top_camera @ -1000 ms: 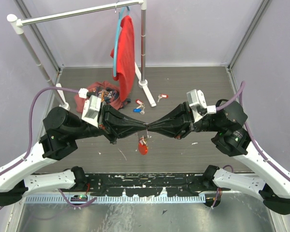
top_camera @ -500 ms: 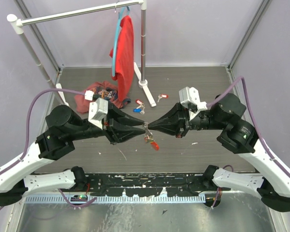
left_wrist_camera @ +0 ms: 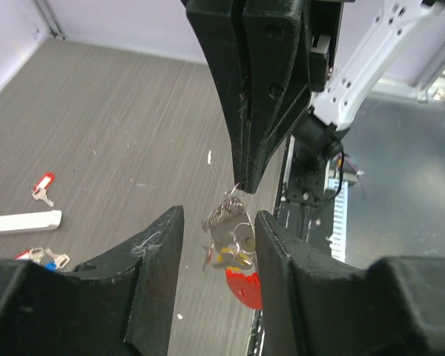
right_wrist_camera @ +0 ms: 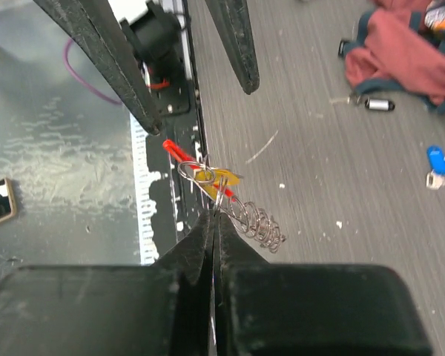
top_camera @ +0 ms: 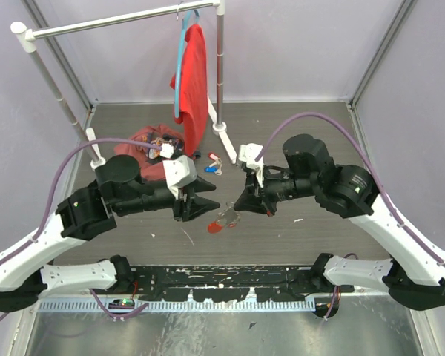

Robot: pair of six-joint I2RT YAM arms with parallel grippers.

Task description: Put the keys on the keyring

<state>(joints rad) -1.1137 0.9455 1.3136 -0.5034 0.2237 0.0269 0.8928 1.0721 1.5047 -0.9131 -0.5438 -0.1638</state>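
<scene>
The keyring [top_camera: 224, 219], a bunch of thin silver loops with a red tag [top_camera: 214, 228] and a small yellow tag [right_wrist_camera: 224, 180], hangs in the air from my right gripper [top_camera: 236, 208], which is shut on one of its wire loops [right_wrist_camera: 216, 199]. My left gripper [top_camera: 210, 202] is open just left of it, touching nothing. In the left wrist view the keyring [left_wrist_camera: 232, 225] dangles between and beyond my open fingers [left_wrist_camera: 159, 256]. Loose keys lie on the floor behind: a blue-headed key [top_camera: 211, 168] and two red-headed keys [top_camera: 213, 156], [top_camera: 246, 147].
A clothes rack [top_camera: 220, 67] at the back carries a red shirt [top_camera: 193, 81] on a blue hanger; its white foot [top_camera: 225, 136] reaches toward the keys. A crumpled red bag [top_camera: 142, 139] lies back left, with a black fob [right_wrist_camera: 378, 104] beside it.
My left gripper has opened, let go of the keyring and drawn back to the left. The right gripper stays shut and has swung down with the keyring hanging from it.
</scene>
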